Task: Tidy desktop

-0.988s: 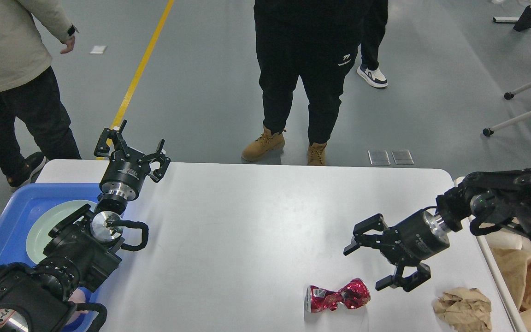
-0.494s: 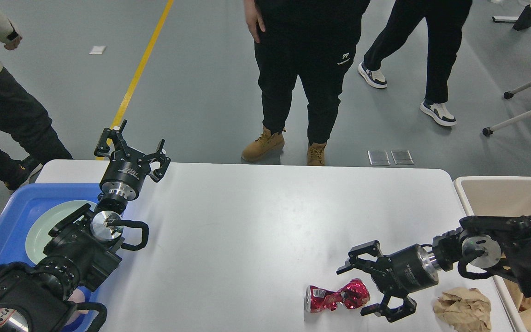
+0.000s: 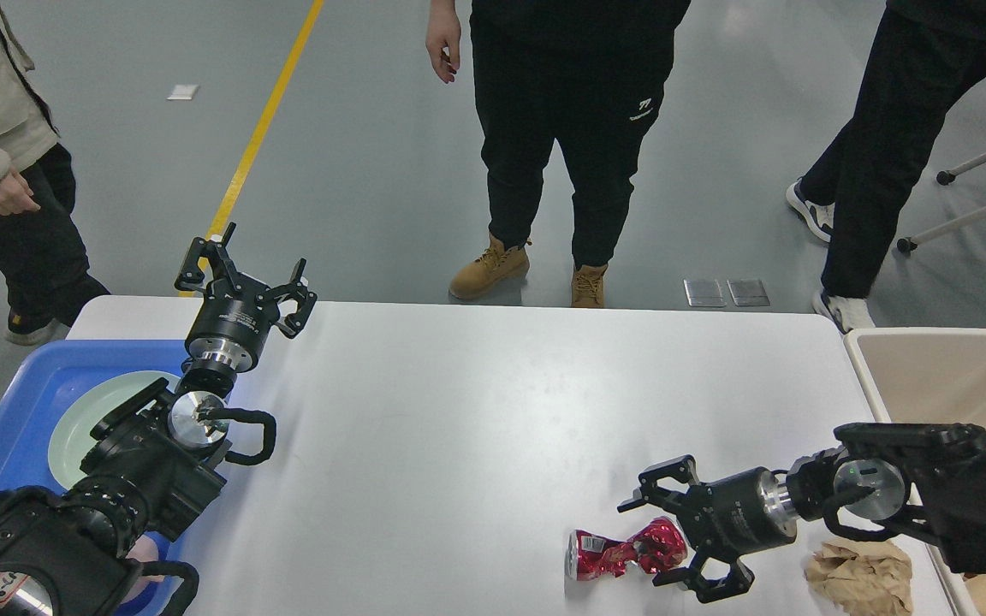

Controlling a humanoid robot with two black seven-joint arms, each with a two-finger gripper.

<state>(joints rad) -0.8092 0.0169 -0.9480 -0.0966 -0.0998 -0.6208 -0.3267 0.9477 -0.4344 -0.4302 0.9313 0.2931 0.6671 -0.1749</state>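
1. Head view counts: one crushed red can [image 3: 627,553], one crumpled brown paper ball [image 3: 863,575], one blue tray [image 3: 26,402] holding one pale green plate [image 3: 82,417], one beige bin [image 3: 955,376], and three people standing on the floor beyond the far edge.
2. Only the can and the paper ball lie loose on the desktop [image 3: 476,428], both at its near right; the can is left of the paper, apart from it.
3. My right gripper [image 3: 668,539] sits low at the can's right end, fingers spread wide, one above the can's far side and one at its near side; I cannot tell whether either touches it.
4. My left gripper [image 3: 240,274] is raised over the far left corner beside the tray, fingers apart, holding nothing.
5. Since half a second ago the right gripper has dropped lower and moved left, closing in on the can; a second ago it hung well above the can. The left arm has not moved. The can and the paper lie where they did. The people have shifted their stance.
6. The desktop is a white matte tabletop with rounded corners; the tray covers its left end and the bin stands just past its right edge.
7. The room has a grey floor with a yellow line [image 3: 262,128] running away at far left, and chair legs on castors [image 3: 968,197] at far right.
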